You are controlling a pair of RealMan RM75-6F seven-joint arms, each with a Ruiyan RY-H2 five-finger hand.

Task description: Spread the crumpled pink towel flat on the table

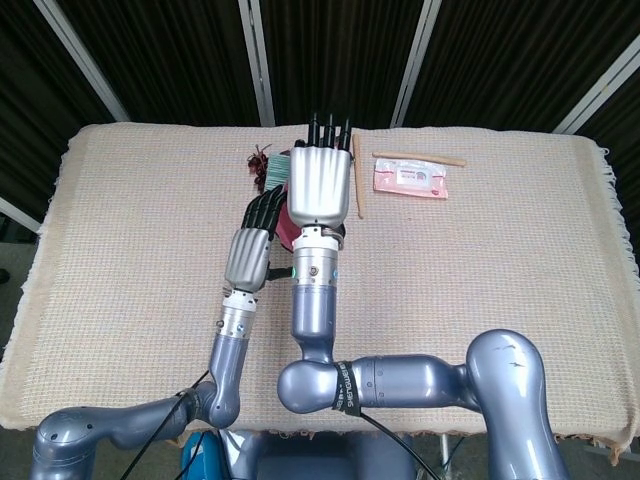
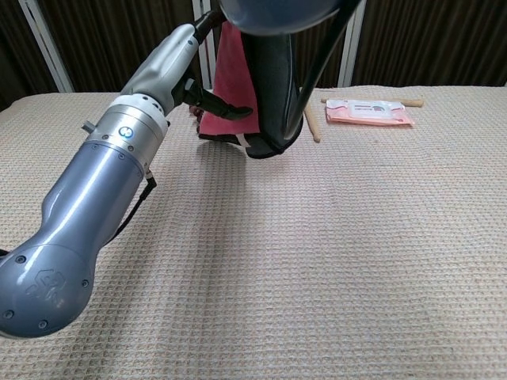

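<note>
Right hand hides most of the pink towel.

The right hand, its blue-grey forearm filling the top centre of the chest view, holds the pink towel hanging above the table. The left hand reaches in from the lower left on a silver arm, a dark fingertip lying against the hanging cloth. Farther back, a pink packet lies beside two wooden sticks on the beige woven tablecloth.
</note>
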